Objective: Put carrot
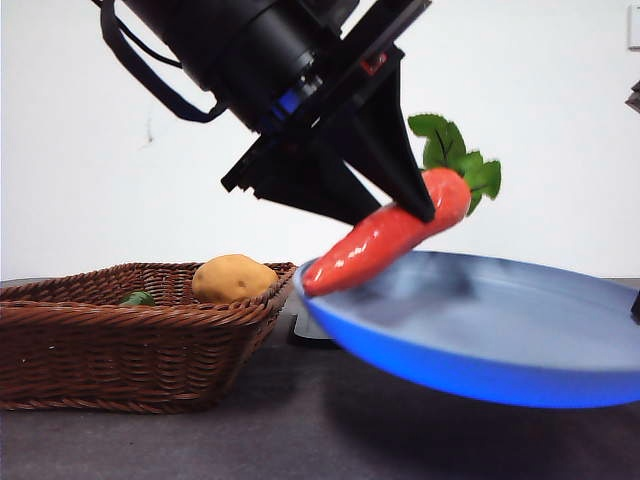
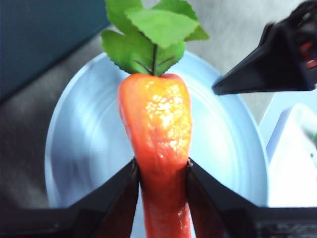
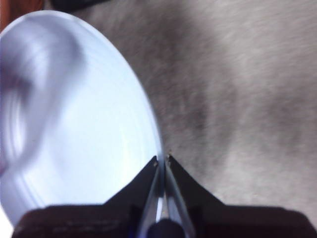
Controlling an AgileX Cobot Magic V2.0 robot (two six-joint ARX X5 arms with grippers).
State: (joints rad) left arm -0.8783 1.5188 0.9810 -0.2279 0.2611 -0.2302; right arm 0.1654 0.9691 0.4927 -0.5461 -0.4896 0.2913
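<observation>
The carrot (image 1: 385, 240) is red-orange and glossy with green leaves at its thick end. My left gripper (image 1: 418, 208) is shut on it and holds it slanted, tip down, just over the near rim of a blue plate (image 1: 500, 330). In the left wrist view the carrot (image 2: 158, 124) sits between my jaws (image 2: 162, 166) with the plate (image 2: 84, 148) below it. My right gripper (image 3: 162, 159) is shut on the plate's rim (image 3: 74, 124) and holds the plate tilted above the table. The right gripper also shows in the left wrist view (image 2: 267, 69).
A brown wicker basket (image 1: 120, 340) stands at the left with a yellow-brown potato (image 1: 232, 278) and a green item (image 1: 138, 298) in it. The tabletop is dark grey. A white object (image 2: 297, 158) lies beyond the plate's edge.
</observation>
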